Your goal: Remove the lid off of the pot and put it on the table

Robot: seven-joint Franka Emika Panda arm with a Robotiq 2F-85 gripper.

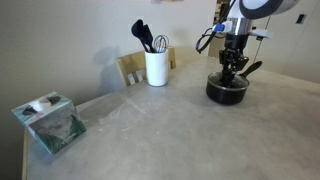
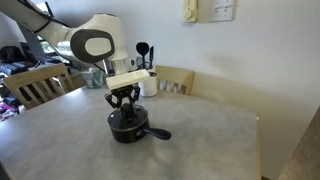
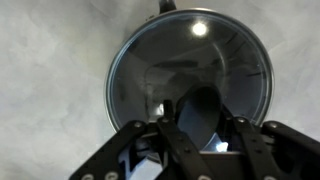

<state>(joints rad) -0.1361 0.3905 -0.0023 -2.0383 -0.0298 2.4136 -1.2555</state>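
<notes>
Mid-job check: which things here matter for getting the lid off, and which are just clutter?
Job: gripper, lid, pot, table.
Lying about: white utensil holder, tissue box, wooden chair.

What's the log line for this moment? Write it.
pincer: around knob | lid: on pot | grip: unclear

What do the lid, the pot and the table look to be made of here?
The lid: clear glass, glossy, since it mirrors a bright light spot and the dark inside shows through it; its shiny rim is likely metal. The pot: black, fairly dull, probably coated metal, though too small to be sure. The table: light grey with faint mottling, stone-look; real stone or laminate cannot be told.
</notes>
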